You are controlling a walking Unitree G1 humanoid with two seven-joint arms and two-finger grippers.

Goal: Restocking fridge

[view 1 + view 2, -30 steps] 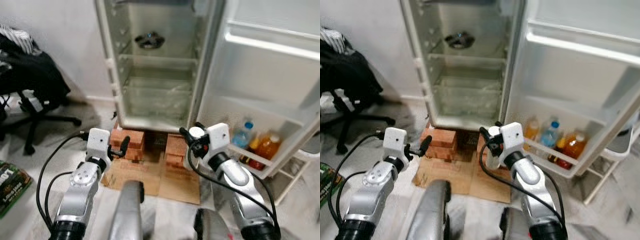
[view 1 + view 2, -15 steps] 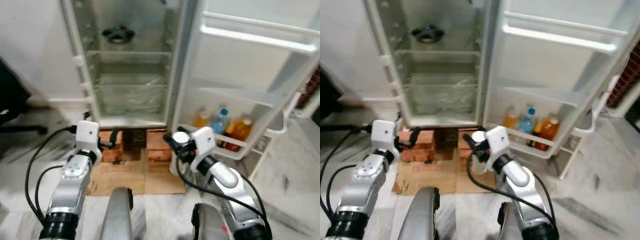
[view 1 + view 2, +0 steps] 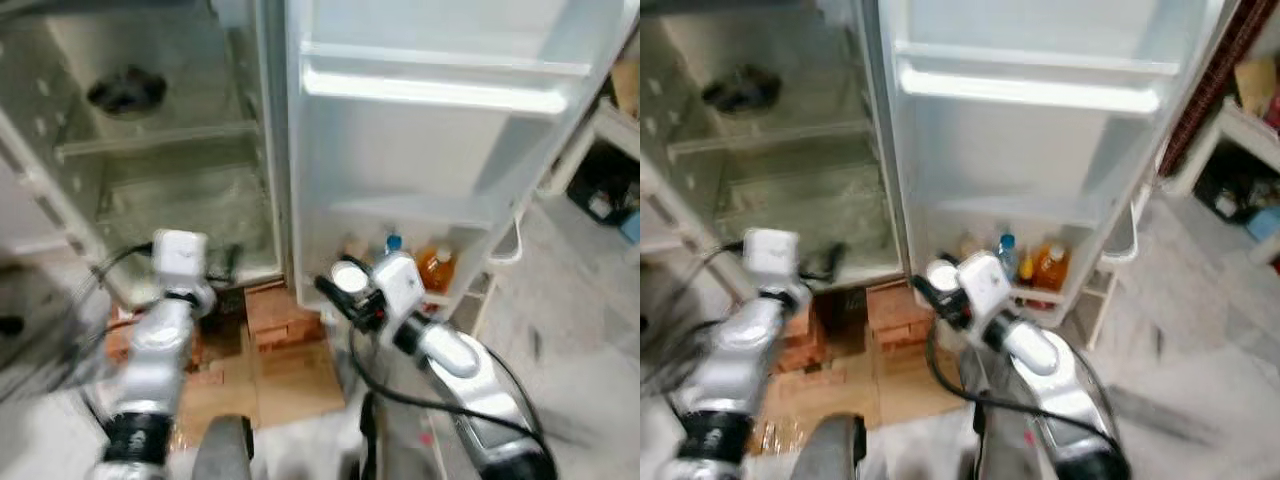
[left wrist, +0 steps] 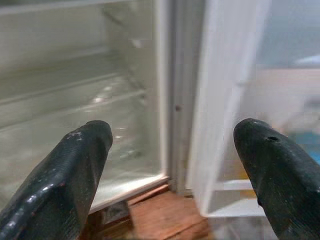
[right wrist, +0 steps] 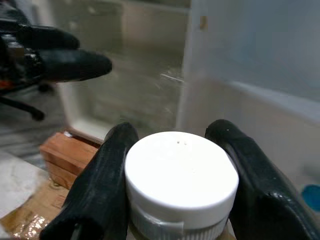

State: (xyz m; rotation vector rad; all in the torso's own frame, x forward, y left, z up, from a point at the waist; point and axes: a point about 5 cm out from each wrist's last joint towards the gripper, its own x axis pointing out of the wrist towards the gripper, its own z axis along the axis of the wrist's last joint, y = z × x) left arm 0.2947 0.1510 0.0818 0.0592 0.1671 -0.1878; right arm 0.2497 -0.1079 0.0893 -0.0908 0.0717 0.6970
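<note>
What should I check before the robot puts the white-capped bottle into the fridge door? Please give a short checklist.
1. Grip: the right hand is shut on the bottle, fingers on both sides of the cap. Ok.
2. Fridge door stands open. Ok.
3. Free space in the bottom door shelf: bottles already stand there; the room left is hidden by the arm. Cannot tell.
4. Left hand is open and holds nothing, pointing at the fridge's edge. Ok.
5. Sharp view: the head pictures are blurred. Not ok.
</note>
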